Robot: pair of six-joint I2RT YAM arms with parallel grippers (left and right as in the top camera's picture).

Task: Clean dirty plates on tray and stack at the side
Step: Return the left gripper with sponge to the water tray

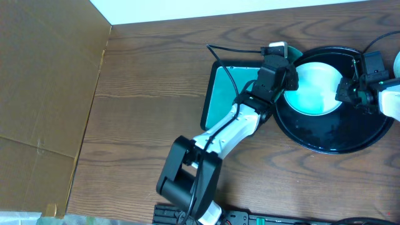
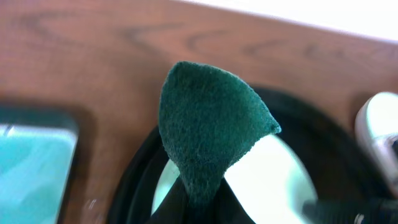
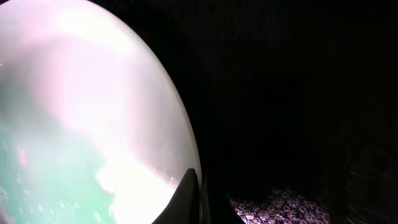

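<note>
Most of the wooden tabletop (image 1: 150, 94) lies left of the work; everything that matters is crowded at the right. Largest there is the glossy black tray (image 1: 325, 140), with a rectangular teal-lined dish (image 1: 222, 94) just beside its left edge. On the tray sits one white plate (image 1: 315, 87), toward the back, its lower left washed teal (I can make out no other plate on the tray). Your left hand (image 1: 287, 75) hangs over the plate's left rim, clamped on a dark green scouring pad (image 2: 208, 124) whose free end sticks out like a leaf. Your right hand (image 1: 345, 89) is at the opposite rim, and from its wrist view the fingertips (image 3: 186, 196) look pinched together on the plate's edge.

Treat the plate as stiff, light and slick: it will probably skate on that glossy tray if pushed sideways. The raised rim is the place to hold it, seated well in rather than at the tips. The pad is soft and will fold, so press with the part nearest the grip.
</note>
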